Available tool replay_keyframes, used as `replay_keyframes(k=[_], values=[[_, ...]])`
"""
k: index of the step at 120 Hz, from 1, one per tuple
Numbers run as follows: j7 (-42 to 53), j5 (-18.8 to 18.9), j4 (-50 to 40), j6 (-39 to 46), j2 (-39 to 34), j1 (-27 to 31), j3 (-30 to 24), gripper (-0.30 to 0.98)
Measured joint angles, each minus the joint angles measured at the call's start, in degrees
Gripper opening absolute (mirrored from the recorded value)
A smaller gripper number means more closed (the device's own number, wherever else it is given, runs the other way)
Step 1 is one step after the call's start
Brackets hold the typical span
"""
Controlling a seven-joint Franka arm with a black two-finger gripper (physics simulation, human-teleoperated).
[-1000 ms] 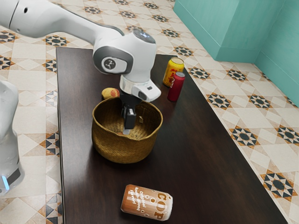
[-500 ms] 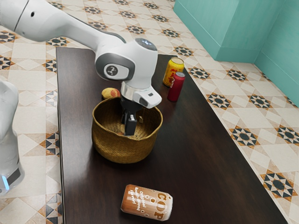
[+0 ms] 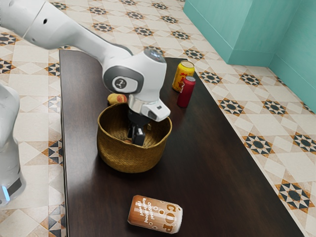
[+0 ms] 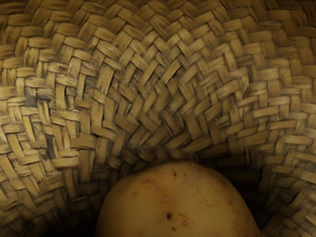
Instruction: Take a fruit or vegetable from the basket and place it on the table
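My gripper (image 3: 136, 137) reaches down inside the woven basket (image 3: 129, 160) in the exterior view, close to the near rim. Its two black fingers stand apart and open, their lower ends partly hidden by that rim. A pale brown potato (image 4: 177, 205) with dark specks shows large at the wrist view's lower edge, just under the hand, against the basket's woven inside (image 4: 153, 94). Whether the fingers touch it cannot be seen. The dark wooden table (image 3: 207, 168) holds the basket.
Behind the basket lies a yellow and red fruit (image 3: 116, 98), partly covered by the arm. Toward the exterior view's right stand a yellow can (image 3: 181, 79) and a red can (image 3: 186, 92). An orange-brown can (image 3: 155, 214) lies on its side near the front.
My hand has moved lower into the basket and slightly toward the exterior view's right. The basket, cans and the fruit on the table have stayed where they were.
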Motion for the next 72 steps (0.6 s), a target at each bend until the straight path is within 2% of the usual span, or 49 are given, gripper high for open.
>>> replay_keyframes(k=[22, 36, 45, 72], values=[[0.0, -0.3, -1.1, 1.1, 0.1, 0.0, 0.2, 0.63], [0.0, -0.6, -1.5, 1.9, 0.5, 0.0, 0.3, 0.44], [-0.1, -0.6, -1.7, 2.3, 0.5, 0.0, 0.3, 0.37], [-0.5, 0.0, 1.4, 0.1, -5.3, 0.0, -0.3, 0.34]])
